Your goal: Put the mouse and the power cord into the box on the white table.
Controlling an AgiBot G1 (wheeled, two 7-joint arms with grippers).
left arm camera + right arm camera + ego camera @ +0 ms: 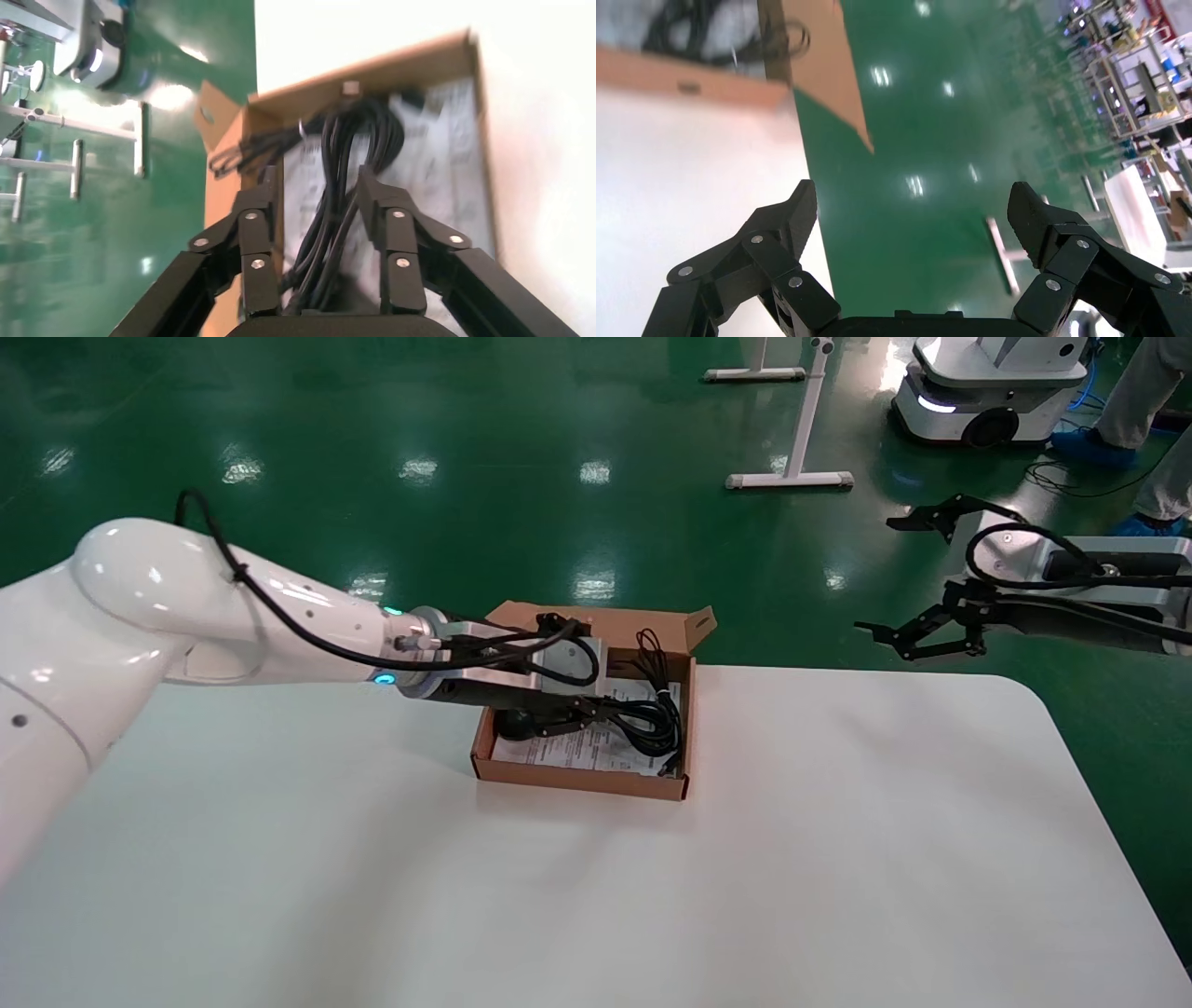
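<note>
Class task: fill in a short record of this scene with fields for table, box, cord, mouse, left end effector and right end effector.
table: white table, box on it
box: box, lid open, printed sheet inside
cord: power cord lying in box
mouse: mouse in box, partly hidden
left end effector: left end effector open, straddling the cord inside the box
right end effector: right end effector open, empty, beyond the table's far right edge

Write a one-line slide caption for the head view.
Left gripper reaches into the box over the power cord on the white table; right gripper hangs open beyond its far edge.
</note>
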